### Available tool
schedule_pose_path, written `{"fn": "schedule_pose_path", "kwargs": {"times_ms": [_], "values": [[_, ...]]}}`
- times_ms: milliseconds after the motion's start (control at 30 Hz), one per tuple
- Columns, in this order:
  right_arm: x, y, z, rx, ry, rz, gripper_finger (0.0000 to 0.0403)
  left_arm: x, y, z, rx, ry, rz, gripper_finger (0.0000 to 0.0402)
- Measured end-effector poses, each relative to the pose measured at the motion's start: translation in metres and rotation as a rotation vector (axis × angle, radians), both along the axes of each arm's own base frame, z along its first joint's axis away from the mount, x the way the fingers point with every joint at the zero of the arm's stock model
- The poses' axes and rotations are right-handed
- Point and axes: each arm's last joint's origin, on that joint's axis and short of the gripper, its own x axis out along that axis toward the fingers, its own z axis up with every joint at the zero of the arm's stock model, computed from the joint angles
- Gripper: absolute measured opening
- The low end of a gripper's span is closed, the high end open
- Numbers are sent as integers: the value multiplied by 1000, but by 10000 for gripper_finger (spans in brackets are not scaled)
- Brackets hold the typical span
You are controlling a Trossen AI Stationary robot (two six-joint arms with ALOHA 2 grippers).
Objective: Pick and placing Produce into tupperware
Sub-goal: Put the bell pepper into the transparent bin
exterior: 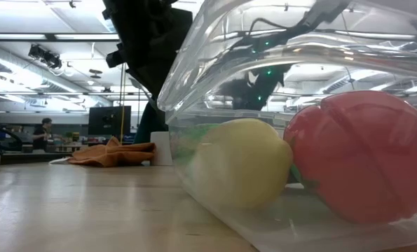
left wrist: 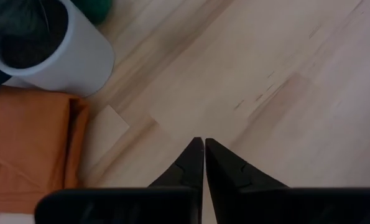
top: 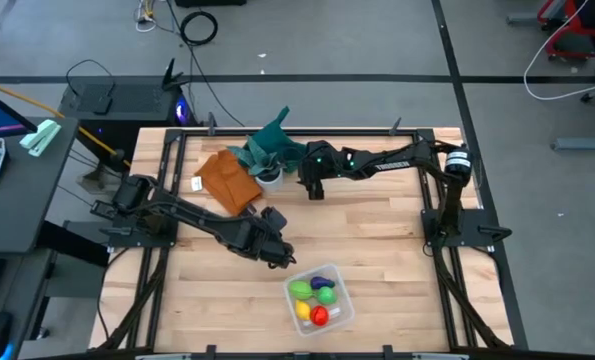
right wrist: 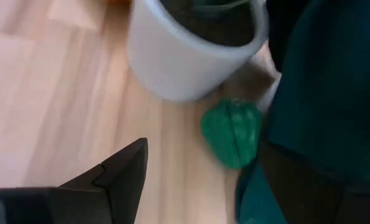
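Right gripper over the green pepper beside the white pot, jaws wide apart and empty. Best lowered squarely astride the pepper, clear of the leaves. Tupperware near the desk's front edge. Left gripper idle, jaws closed, empty.

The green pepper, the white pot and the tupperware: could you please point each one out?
green pepper (right wrist: 231, 132), right wrist view, middle of its body.
white pot (left wrist: 66, 53), left wrist view, its side wall.
tupperware (top: 343, 296), high view, its right rim.

both arms are dark and jointed, the right one with small green lights, each claw's fingers black and pointed.
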Motion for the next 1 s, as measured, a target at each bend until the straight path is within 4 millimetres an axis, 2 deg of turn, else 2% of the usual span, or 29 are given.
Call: {"fn": "schedule_pose_path", "kwargs": {"times_ms": [200,433,600,867,1000], "values": [[2,-6,-18,13,32,-16,272,-1,-4,0,-3,-3,-5,11],[4,-7,-24,14,36,-17,294,-1,-4,0,-12,-18,11,15],[5,-9,-23,-22,19,-46,299,0,-4,0,-16,-25,16,24],[4,-15,-21,-18,-3,-52,284,0,-4,0,-22,-35,25,5],[3,-18,-21,-12,-5,-58,284,0,-4,0,-22,-36,26,17]]}}
